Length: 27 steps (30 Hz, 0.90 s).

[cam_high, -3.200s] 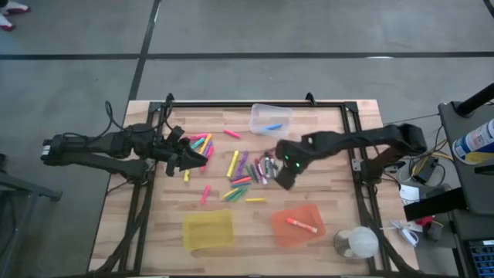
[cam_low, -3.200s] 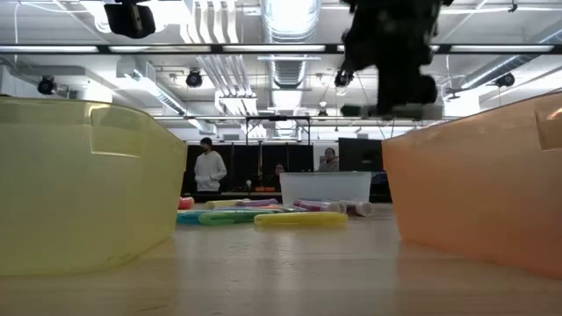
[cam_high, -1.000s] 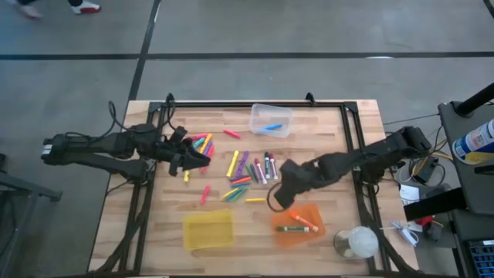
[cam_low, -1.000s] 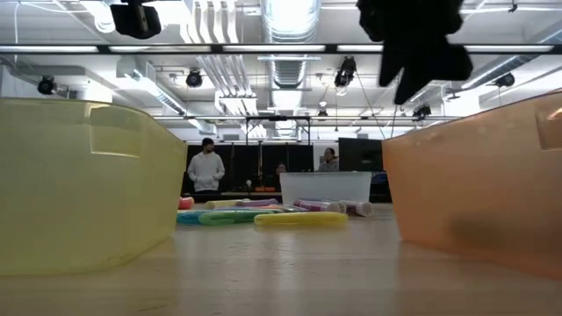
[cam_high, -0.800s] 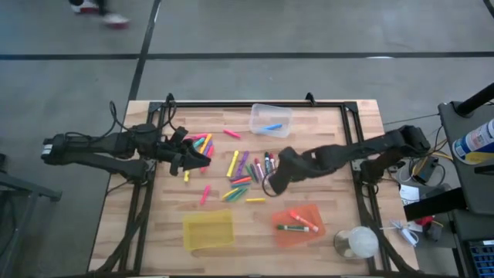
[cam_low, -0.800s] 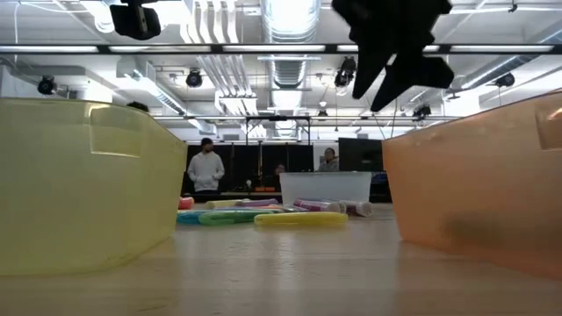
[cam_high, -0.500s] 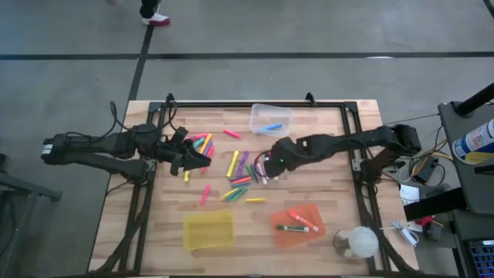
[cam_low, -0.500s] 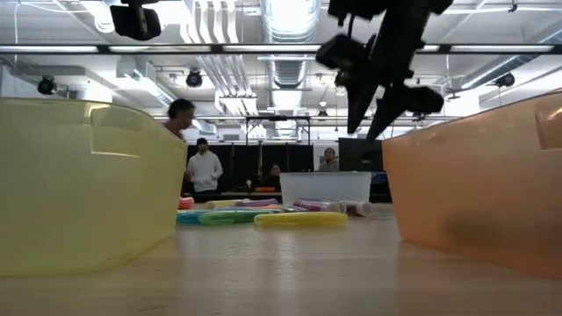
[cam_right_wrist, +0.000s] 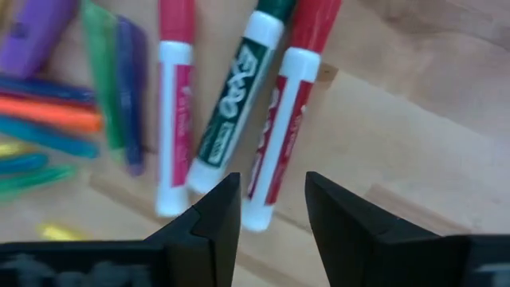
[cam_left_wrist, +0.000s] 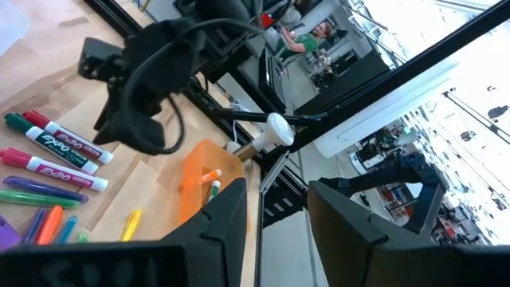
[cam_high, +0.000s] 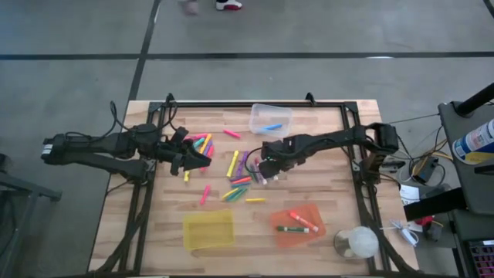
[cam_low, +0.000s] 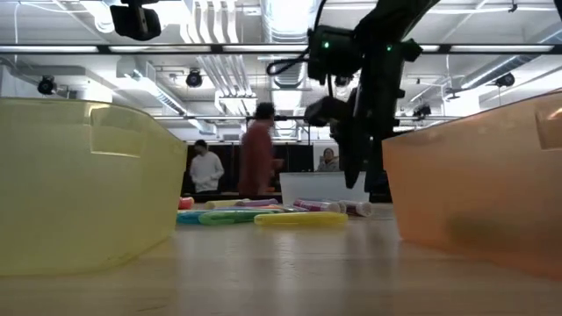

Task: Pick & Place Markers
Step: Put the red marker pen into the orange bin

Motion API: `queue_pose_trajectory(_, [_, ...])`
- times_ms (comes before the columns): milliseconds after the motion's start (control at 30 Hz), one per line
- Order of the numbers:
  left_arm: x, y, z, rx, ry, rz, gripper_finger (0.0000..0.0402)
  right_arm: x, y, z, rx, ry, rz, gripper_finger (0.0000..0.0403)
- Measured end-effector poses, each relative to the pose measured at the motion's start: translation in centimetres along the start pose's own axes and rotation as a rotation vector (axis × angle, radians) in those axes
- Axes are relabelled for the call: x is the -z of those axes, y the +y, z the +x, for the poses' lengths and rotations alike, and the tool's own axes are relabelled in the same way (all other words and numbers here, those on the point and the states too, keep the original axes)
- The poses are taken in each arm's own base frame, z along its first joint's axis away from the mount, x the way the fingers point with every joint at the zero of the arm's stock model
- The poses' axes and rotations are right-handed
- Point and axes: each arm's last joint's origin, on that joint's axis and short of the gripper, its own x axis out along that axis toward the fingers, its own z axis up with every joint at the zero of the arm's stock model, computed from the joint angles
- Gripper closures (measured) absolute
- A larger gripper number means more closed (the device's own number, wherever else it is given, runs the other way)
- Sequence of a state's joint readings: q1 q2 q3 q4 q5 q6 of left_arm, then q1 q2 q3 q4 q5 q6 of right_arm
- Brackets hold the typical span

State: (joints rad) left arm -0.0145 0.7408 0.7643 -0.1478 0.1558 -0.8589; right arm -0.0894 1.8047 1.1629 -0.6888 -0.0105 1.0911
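Markers [cam_high: 239,174] lie scattered mid-tabletop [cam_high: 332,193]; two sit in the orange bin [cam_high: 297,225] at lower right. Your right gripper [cam_high: 266,171] has swung back from that bin — jaws spread, empty — over the white-barrelled pens [cam_right_wrist: 275,151]: next pick begins. Left gripper [cam_high: 202,157] waits at centre left, jaws parted.

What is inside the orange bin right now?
The orange bin holds two markers: an orange-red one and a green-capped one, lying apart. From the low view its translucent wall shows only a faint dark blur. Nothing else shows inside.
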Motion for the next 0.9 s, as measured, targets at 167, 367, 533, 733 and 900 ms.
queue_pose_trajectory(167, [0.0,0.0,0.1,-0.003,0.003,-0.008,0.0273,0.0,0.3,0.8,-0.004,0.033,-0.017,0.0277])
queue_pose_trajectory(367, [0.0,0.1,0.1,-0.005,0.004,-0.008,0.0273,-0.2,0.3,1.2,-0.007,0.024,-0.022,0.0279])
queue_pose_trajectory(533, [0.0,0.1,0.2,-0.007,0.005,-0.008,0.0273,-0.8,-0.1,2.7,0.023,0.05,-0.01,0.0279])
queue_pose_trajectory(733, [0.0,0.1,0.2,-0.007,0.006,-0.009,0.0273,-1.0,-0.1,3.1,0.024,0.063,-0.01,0.0293])
queue_pose_trajectory(900, [0.0,0.1,0.2,-0.007,0.006,-0.009,0.0273,-1.0,-0.2,2.9,0.021,0.059,-0.046,0.0346])
